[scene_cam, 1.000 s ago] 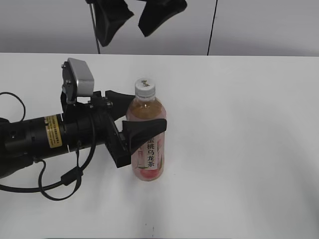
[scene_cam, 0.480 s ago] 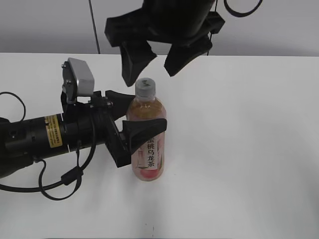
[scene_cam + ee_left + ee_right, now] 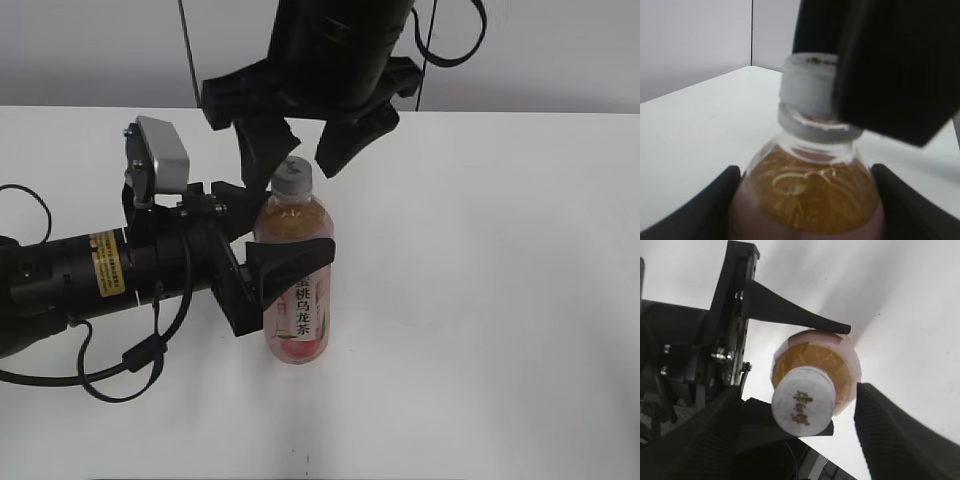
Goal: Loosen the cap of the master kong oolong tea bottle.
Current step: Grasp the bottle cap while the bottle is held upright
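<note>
The master kong oolong tea bottle (image 3: 297, 290) stands upright on the white table, amber tea inside, pink-and-white label facing front. My left gripper (image 3: 272, 235) is shut on the bottle's upper body from the left; its black fingers flank the bottle (image 3: 807, 197) in the left wrist view. The white cap (image 3: 292, 176) is on the neck. My right gripper (image 3: 298, 150) hangs open just above it, one finger on each side. In the right wrist view the cap (image 3: 803, 401) with dark print sits between the open fingers (image 3: 797, 432). The cap also shows in the left wrist view (image 3: 807, 90).
The white table (image 3: 480, 300) spreads to the right and front of the bottle. The left arm's black body and cables (image 3: 70, 280) lie along the table at the left. A grey wall stands behind.
My right gripper has come down from the top of the view until its open fingers straddle the cap. The left gripper and bottle have not moved.
</note>
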